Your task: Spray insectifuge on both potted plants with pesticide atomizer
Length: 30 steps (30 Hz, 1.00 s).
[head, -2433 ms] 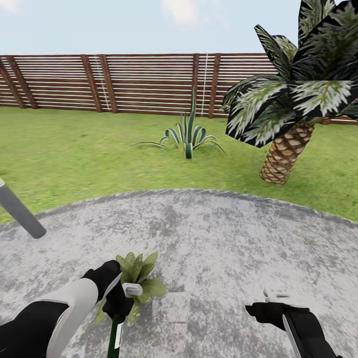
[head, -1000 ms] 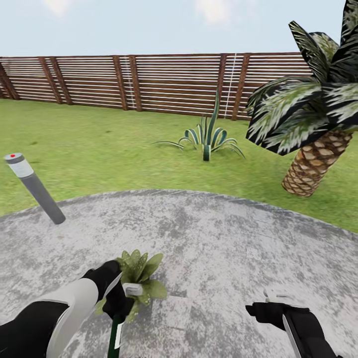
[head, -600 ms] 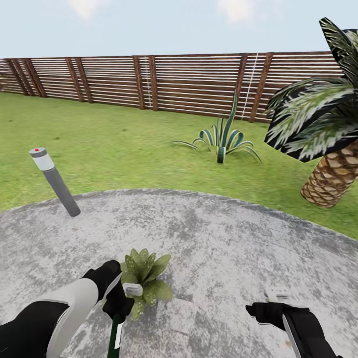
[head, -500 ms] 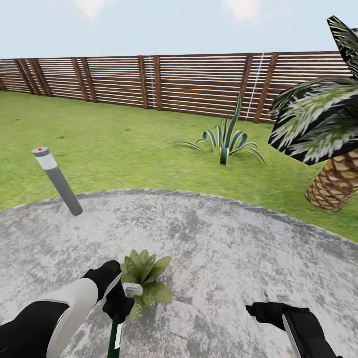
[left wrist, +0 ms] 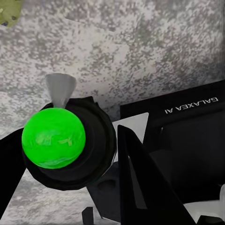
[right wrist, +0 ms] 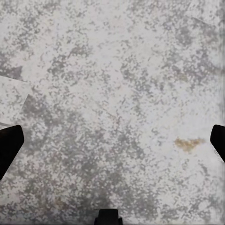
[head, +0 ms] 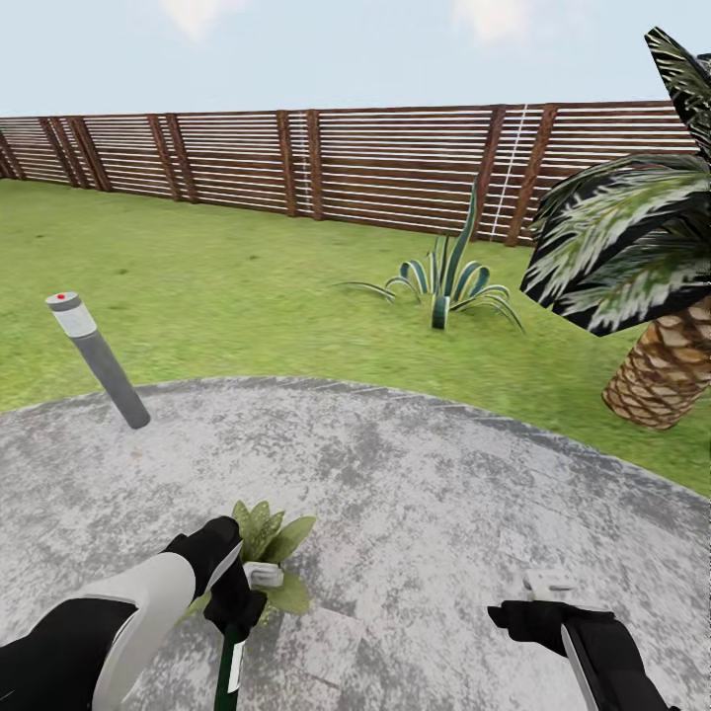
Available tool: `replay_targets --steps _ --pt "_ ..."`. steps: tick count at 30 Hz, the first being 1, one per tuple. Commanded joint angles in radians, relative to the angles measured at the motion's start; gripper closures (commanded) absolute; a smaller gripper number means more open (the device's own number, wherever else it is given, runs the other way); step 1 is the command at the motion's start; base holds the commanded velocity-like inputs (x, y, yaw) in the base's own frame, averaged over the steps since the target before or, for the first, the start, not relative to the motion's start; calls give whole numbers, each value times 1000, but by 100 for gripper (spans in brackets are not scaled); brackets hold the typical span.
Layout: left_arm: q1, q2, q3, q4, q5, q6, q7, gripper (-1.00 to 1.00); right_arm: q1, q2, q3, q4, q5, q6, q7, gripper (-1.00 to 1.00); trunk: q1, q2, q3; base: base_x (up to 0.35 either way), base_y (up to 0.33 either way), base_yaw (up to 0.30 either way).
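My left gripper point(head: 237, 604) is shut on the pesticide atomizer point(head: 231, 664), low at the left of the head view. Its pale grey trigger head point(head: 263, 575) points at a potted plant point(head: 269, 538), a rosette of pointed green leaves just beyond the gripper on the patio; its pot is hidden. In the left wrist view the bottle's round bright green bottom point(left wrist: 54, 137) sits between black fingers point(left wrist: 140, 178), with the grey trigger point(left wrist: 61, 88) past it. My right gripper point(head: 548, 591) hangs open over bare paving point(right wrist: 117, 93), with nothing between its fingertips point(right wrist: 9, 146).
The round mottled-grey patio point(head: 444, 474) lies in the green lawn point(head: 247, 286). A grey bollard lamp point(head: 99, 360) leans at its left edge. A striped agave point(head: 449, 286) and a scaly palm point(head: 657, 370) stand on the grass before the brown slatted fence point(head: 375, 163).
The camera has swung left, bringing the bollard lamp into view, then eased back a little. Both arms keep their pose. The atomizer stays in the left gripper.
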Motion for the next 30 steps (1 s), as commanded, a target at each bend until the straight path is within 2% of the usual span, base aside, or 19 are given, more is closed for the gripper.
replay_targets --steps 1,10,14,18,23,30 --pt "0 0 -8 -1 -6 2 -11 100 0 0 -1 -1 11 3 9 -100 0 0 -1 0 -84 0" --pt "-11 -1 -13 -1 -9 3 -11 100 -1 0 -1 1 10 3 9 -100 0 0 -1 0 -12 0" --pt "-115 -1 -15 3 -10 4 -11 100 -1 0 -2 1 10 3 9 -100 0 0 -1 0 0 0" --pt "-142 -1 -16 4 -9 4 -11 100 -1 0 -2 1 10 3 9 -100 0 0 -1 0 0 0" --pt "-129 -2 -14 2 -10 3 -11 100 0 0 -2 1 10 3 9 -100 0 0 -1 0 0 0" --pt "-7 -1 -14 0 -11 1 -11 100 -1 0 -1 1 11 3 9 -100 0 0 -1 0 0 0"
